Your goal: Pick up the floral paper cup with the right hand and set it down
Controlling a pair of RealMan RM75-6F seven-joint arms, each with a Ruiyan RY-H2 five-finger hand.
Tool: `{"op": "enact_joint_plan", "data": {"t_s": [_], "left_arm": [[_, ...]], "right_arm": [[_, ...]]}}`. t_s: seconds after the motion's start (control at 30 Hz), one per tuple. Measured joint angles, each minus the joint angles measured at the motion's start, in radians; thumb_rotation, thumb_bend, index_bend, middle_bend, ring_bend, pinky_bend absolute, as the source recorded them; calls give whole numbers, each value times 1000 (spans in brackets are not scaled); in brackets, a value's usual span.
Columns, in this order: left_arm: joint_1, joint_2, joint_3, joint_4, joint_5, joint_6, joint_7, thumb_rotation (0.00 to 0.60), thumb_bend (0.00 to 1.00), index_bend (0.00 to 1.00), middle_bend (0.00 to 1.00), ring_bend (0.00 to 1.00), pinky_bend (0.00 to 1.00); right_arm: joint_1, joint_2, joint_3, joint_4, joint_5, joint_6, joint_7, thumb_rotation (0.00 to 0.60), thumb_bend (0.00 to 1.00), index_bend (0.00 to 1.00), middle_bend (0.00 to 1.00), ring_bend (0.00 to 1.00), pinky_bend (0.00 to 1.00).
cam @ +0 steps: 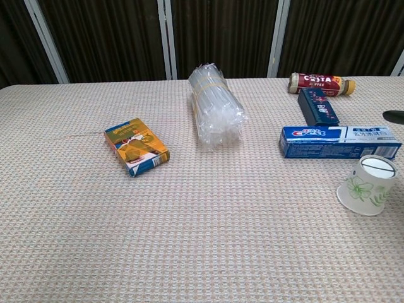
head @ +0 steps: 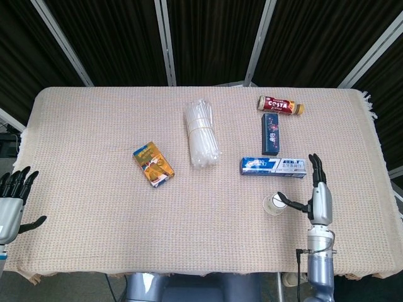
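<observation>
My right hand [head: 320, 200] is spread, holding nothing; the floral paper cup [head: 274, 203] beside my thumb stands upside down on its rim.

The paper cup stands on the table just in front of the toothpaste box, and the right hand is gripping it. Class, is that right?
Not quite. The right hand is not gripping the paper cup; the head view shows it open beside the cup, fingers spread. The rest holds: the cup is on the table just in front of the toothpaste box.
</observation>
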Motion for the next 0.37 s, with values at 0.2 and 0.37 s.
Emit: {"op": "enact_joint_plan", "data": {"t_s": [0.2, 0.37], "left_arm": [[0, 0, 0, 1, 1, 0, -3, 600, 14, 0, 0, 0, 0], [-1, -2, -1, 0, 0, 0, 5, 600, 14, 0, 0, 0, 0]], "right_arm": [[30, 162, -14, -39, 82, -96, -253, 600, 72, 75, 0, 0, 0], [34, 299, -89, 7, 36, -117, -424, 600, 66, 47, 0, 0, 0]]}}
